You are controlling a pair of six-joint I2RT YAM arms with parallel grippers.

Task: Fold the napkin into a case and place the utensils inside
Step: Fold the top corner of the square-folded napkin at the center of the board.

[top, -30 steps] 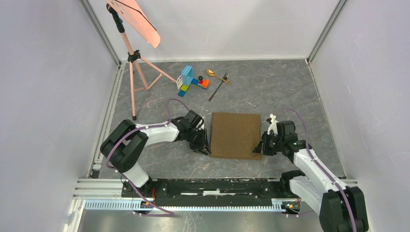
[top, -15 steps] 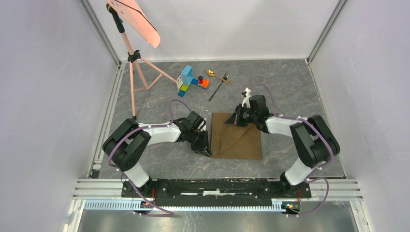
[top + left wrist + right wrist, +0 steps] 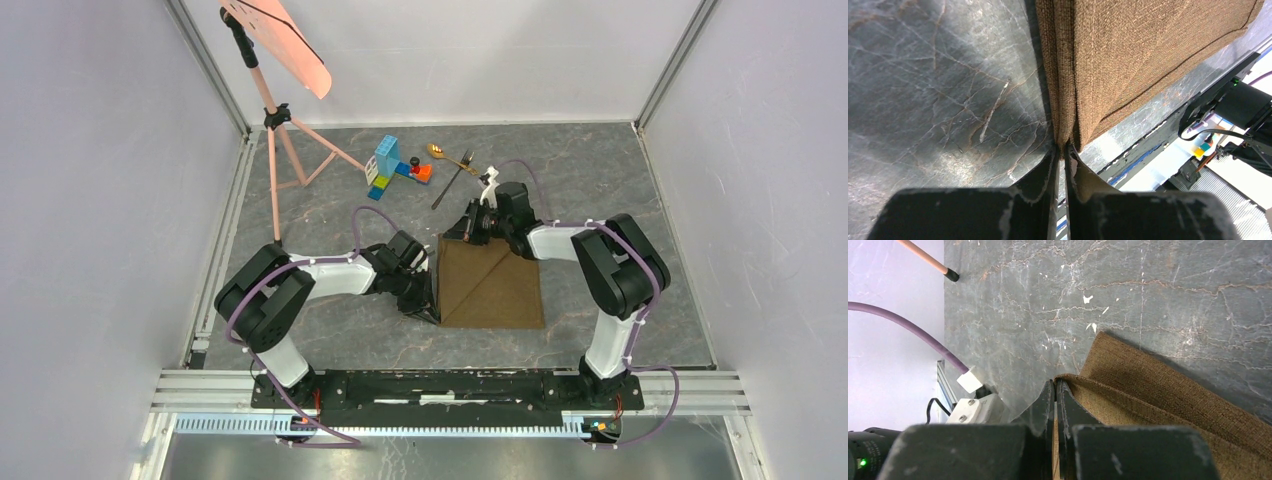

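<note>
The brown napkin (image 3: 495,285) lies mid-table with one corner folded over diagonally toward its far left corner. My left gripper (image 3: 428,302) is shut on the napkin's near left corner (image 3: 1064,125). My right gripper (image 3: 462,232) is shut on the folded-over corner (image 3: 1073,382) and holds it at the napkin's far left corner. The gold spoon (image 3: 442,154) and the thin dark fork (image 3: 452,181) lie on the table beyond the napkin, apart from both grippers.
A stack of colourful toy blocks (image 3: 392,168) stands left of the spoon. A pink tripod stand (image 3: 278,120) with a pink panel stands at the far left. Grey walls close the table on three sides.
My right gripper has carried the napkin's near right corner up and left across the cloth to the far left corner, making a diagonal fold. My left gripper has just closed on the napkin.
</note>
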